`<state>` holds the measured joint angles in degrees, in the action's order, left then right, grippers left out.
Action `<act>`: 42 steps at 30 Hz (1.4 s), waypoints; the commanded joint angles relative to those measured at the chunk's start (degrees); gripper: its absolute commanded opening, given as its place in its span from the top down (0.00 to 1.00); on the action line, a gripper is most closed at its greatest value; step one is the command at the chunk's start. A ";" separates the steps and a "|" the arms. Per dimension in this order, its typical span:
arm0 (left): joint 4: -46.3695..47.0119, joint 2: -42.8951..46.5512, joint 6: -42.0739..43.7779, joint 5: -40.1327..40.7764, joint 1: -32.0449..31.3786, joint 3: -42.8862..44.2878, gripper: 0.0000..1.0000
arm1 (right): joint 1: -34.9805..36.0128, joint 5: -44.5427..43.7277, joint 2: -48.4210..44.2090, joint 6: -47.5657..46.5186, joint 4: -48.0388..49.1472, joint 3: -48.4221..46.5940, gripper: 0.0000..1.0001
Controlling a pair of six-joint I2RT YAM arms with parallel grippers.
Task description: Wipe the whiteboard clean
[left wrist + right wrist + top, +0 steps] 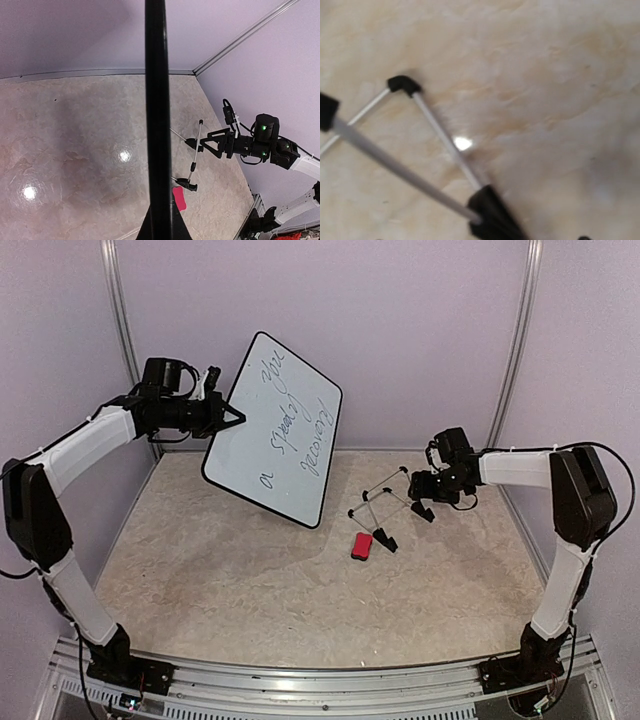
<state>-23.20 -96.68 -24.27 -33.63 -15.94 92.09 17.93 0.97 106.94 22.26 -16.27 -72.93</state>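
The whiteboard point(275, 430) hangs tilted in the air over the back left of the table, dark handwriting on its face. My left gripper point(232, 418) is shut on its left rim. In the left wrist view the whiteboard point(157, 100) shows edge-on as a black bar rising from my left gripper point(161, 222). My right gripper point(420, 502) is low over the table at the right, open, beside the far end of a wire stand point(385, 505). A small red eraser point(361, 546) lies on the table near the stand's front foot. The right wrist view shows the stand's rods point(440, 135) and black joints over the table.
The wire stand point(195, 155) with black feet lies on the marbled table between the eraser point(179, 198) and my right gripper point(202, 146). Purple walls close the back and sides. A metal rail runs along the near edge.
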 commanded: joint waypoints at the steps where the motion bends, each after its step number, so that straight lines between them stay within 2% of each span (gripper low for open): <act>1: 11.14 6.34 -0.66 -4.73 1.27 0.38 1.00 | -0.35 -6.10 1.37 -5.44 0.64 0.16 0.21; 7: 11.98 8.00 -1.66 -5.99 2.28 -1.67 1.00 | -0.33 -4.39 6.43 -8.00 0.68 -1.45 0.25; 10: 12.39 8.47 -2.08 -6.58 2.58 -2.72 1.00 | -0.35 -3.94 7.51 -8.30 1.77 -1.13 0.33; 13: 12.39 9.03 -2.09 -6.72 2.82 -3.65 1.00 | -0.37 -4.22 7.78 -8.63 2.71 -0.49 0.46; 16: 12.92 9.73 -2.47 -6.83 3.40 -4.73 1.00 | -0.35 -4.78 6.87 -8.80 4.62 1.20 0.70; 18: 13.67 10.22 -2.97 -7.21 3.83 -5.52 1.00 | -0.27 -5.10 5.78 -9.05 5.97 2.27 0.82; 22: 14.48 11.11 -3.74 -7.28 4.42 -6.85 1.00 | -0.26 -5.93 4.17 -9.22 7.30 3.05 0.97; 27: 14.54 12.92 -3.84 -5.08 5.21 -7.84 1.00 | 0.88 -5.90 1.44 -9.86 8.39 2.46 0.99; 31: 12.54 15.64 -2.79 -3.19 7.27 -6.85 1.00 | 6.30 -6.29 0.05 -12.33 6.93 -1.39 0.99; 35: 7.08 19.04 -0.44 -1.16 7.51 -5.00 1.00 | 12.90 -8.48 4.41 -15.07 1.99 -9.75 0.99; 42: 3.52 30.66 -0.03 2.93 7.59 -11.12 1.00 | 20.29 -7.97 12.70 -16.72 -0.49 -18.34 0.99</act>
<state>-25.67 -74.83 -26.06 -30.89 -8.25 81.17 36.18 -6.72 114.69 7.03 -13.74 -88.90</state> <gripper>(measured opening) 0.023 0.100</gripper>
